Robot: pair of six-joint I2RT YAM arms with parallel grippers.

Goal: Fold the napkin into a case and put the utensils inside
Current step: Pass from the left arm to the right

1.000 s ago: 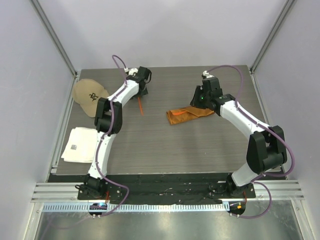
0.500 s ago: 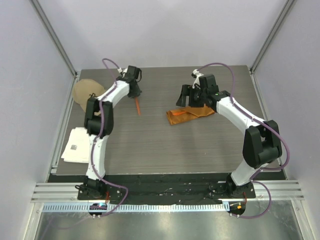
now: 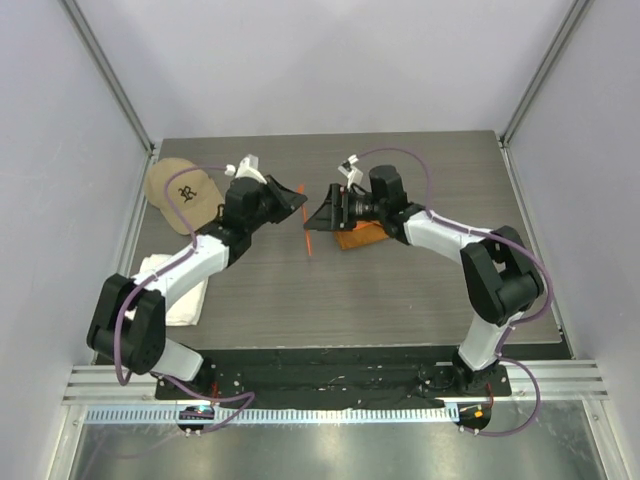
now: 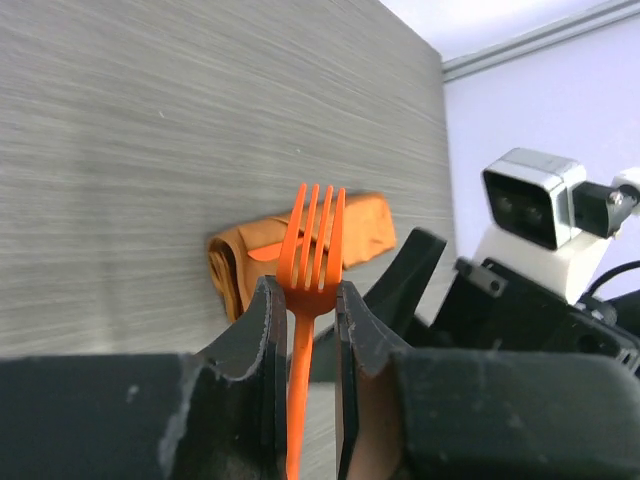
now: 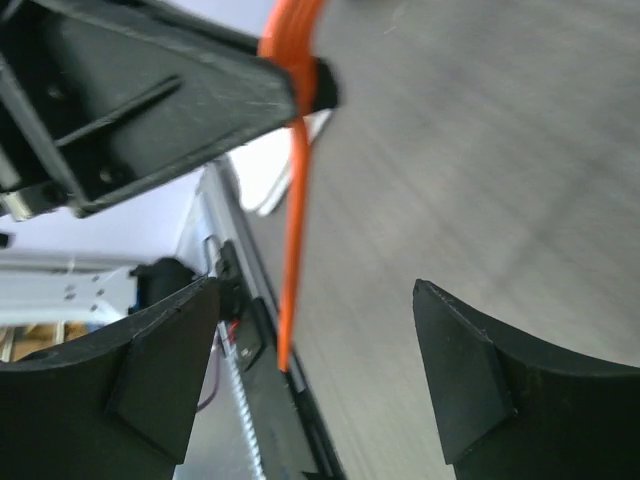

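I see the fork (image 4: 311,250) pinched at its neck, just below the tines, by my left gripper (image 4: 306,292), whose jaws press on it from both sides. The tines stick out past the fingertips and the handle runs back between the fingers, its end cut off at the bottom of the left wrist view. From above, only a thin orange sliver shows, off the surface over the middle of the desk (image 3: 400,300).

Beyond the tines lies the folded cloth case (image 4: 365,230), flat on the desk near its middle, a little toward the right edge. From above, the right arm covers part of it. A brighter orange strip shows at its near end. I cannot tell whether that is the second utensil.

My right gripper (image 5: 315,300) faces the left one, with its jaws spread wide and nothing between them but the fork's handle, which it is not touching. That view is blurred.

A tan cap (image 3: 180,190) sits by the back left corner. A white towel (image 3: 150,272) lies along the left edge, half hidden under the left arm.
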